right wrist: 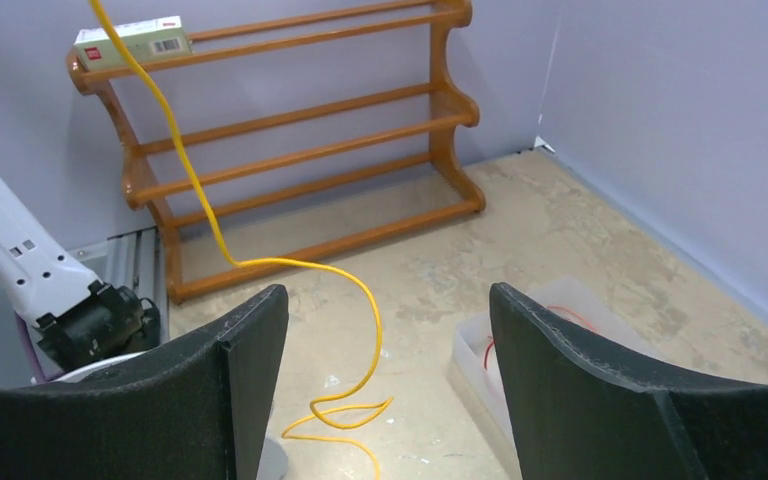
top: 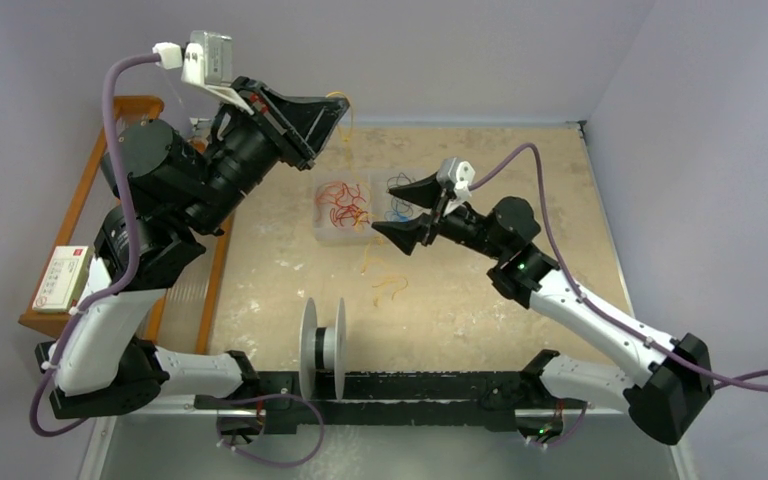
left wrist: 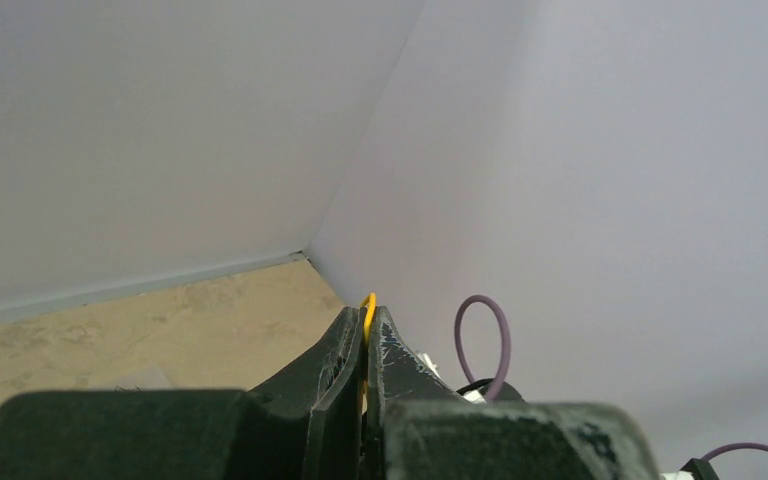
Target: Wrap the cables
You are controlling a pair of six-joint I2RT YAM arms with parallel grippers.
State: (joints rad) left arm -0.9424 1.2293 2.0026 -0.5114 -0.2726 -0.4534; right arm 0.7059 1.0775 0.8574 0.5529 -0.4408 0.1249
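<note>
Beside the table's [top: 520, 300] left edge, a wooden rack [top: 138, 102] is standing with a white box [top: 63, 280] lying on its top shelf. Just right of that, the left gripper [top: 340, 103] is hanging high over the far edge, its fingers [left wrist: 400, 360] clenching one yellow cable [left wrist: 368, 303], which is trailing down to the tabletop near more loose yellow strands [top: 390, 288]. Nearer the arm bases, a white spool [top: 322, 345] is standing on edge. Further right, the right gripper [top: 392, 210] is hovering with its jaws spread wide and gripping nothing, above two clear trays [top: 332, 236] holding red wires [top: 340, 203] and black and blue wires [top: 395, 198].
</note>
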